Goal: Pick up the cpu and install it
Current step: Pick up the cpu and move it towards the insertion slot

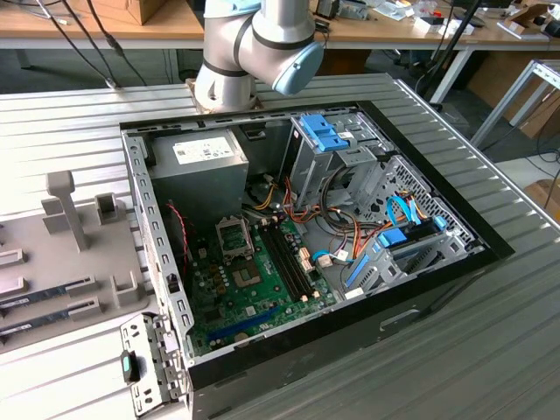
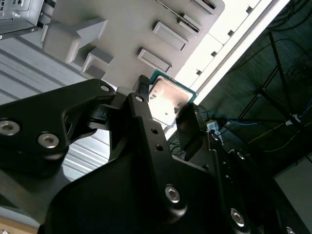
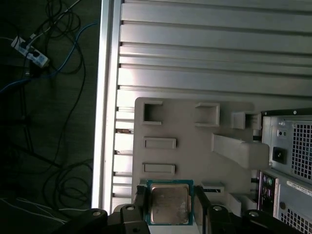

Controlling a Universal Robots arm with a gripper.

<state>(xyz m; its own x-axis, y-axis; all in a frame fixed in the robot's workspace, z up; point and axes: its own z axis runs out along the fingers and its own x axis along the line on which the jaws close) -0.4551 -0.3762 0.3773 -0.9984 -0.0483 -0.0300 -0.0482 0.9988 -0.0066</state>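
Observation:
The cpu, a small square chip with a silver top and a thin green rim, sits between my black fingers in both wrist views. My gripper is shut on its two opposite edges. The chip hangs above the grey holder tray that lies on the ribbed metal table beside the computer case. In the exterior view the green motherboard lies inside the open case, with its metal-framed socket near the power supply.
The arm's joints rise behind the open case. A grey power-supply box, drive cages and cable bundles fill the case. The holder tray lies at the exterior view's left. The table edge drops to a floor with cables.

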